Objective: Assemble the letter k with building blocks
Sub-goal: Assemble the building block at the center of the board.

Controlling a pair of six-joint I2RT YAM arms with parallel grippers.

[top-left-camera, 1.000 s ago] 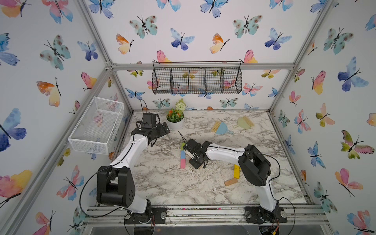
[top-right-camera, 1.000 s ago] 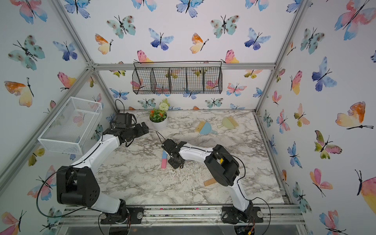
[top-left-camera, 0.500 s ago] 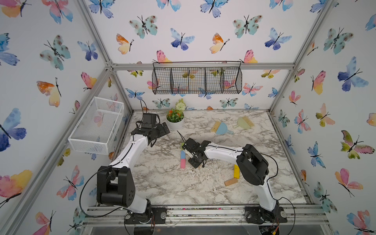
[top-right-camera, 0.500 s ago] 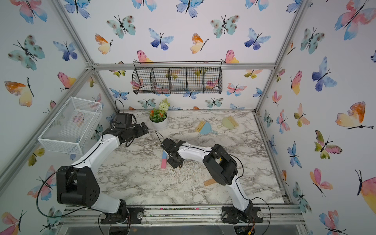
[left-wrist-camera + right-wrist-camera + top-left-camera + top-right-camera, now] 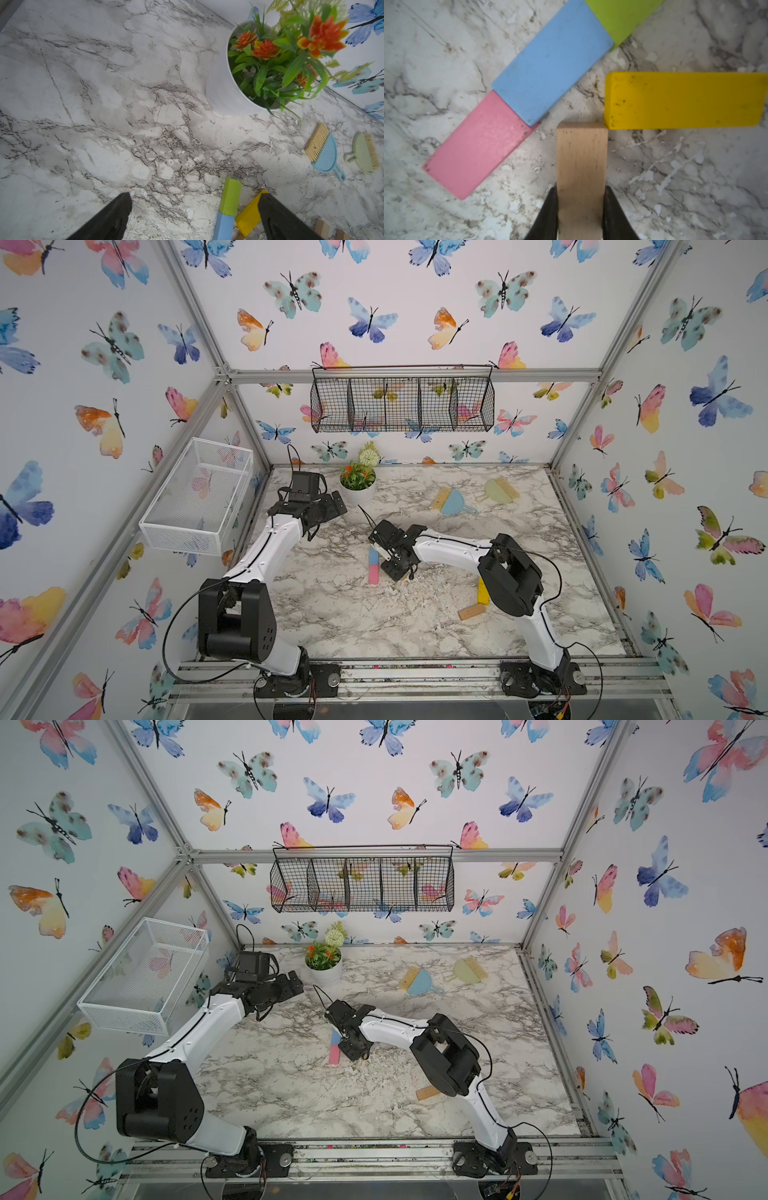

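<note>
While clamped shut across the narrow width of the tan block, gripping only its rear end: right gripper, low over the marble table. Free end of that block just ahead of the fingertips, corner to corner with a yellow block slanting away on one side. On the other side, ahead and apart by a sliver of bare marble, a straight row: pink block, blue block, green block, end to end. Impossible to tell whether resting flat or hanging just above the surface.

Likely trouble: a push forward, shoving the yellow block off its angle or knocking the blue-pink joint out of line. Equally, letting go from any height, leaving the tan block to bounce and skew. Also a risk of dragging it backward on opening, if stuck to one pad. By the look of it, a lower leg of the k, not yet joined to the spine.

Nothing between the jaws and the row. Behind the gripper, beside the arm's elbow, a spare yellow block and a spare tan block. Well beyond, a blue brush, a green brush and a plant pot. Left gripper spread wide, empty, well off to the left near the pot, out of the way.
</note>
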